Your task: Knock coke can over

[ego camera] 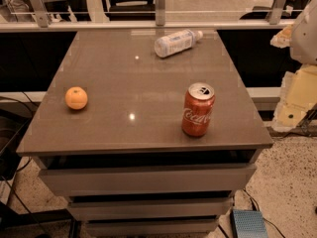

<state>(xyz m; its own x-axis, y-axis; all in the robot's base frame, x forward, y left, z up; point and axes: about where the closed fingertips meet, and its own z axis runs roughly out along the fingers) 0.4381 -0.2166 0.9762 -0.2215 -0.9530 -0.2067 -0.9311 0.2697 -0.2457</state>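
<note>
The coke can is a red can with white script and a silver top. It stands upright on the grey table top, near the front right corner. My arm shows at the right edge of the view as white and cream parts, and the gripper is off the table to the right of the can, about level with it and well apart from it. It holds nothing that I can see.
A clear plastic bottle lies on its side at the back of the table. A round orange fruit sits near the left edge. Drawers are below the top. A glass railing runs behind. A blue box is on the floor.
</note>
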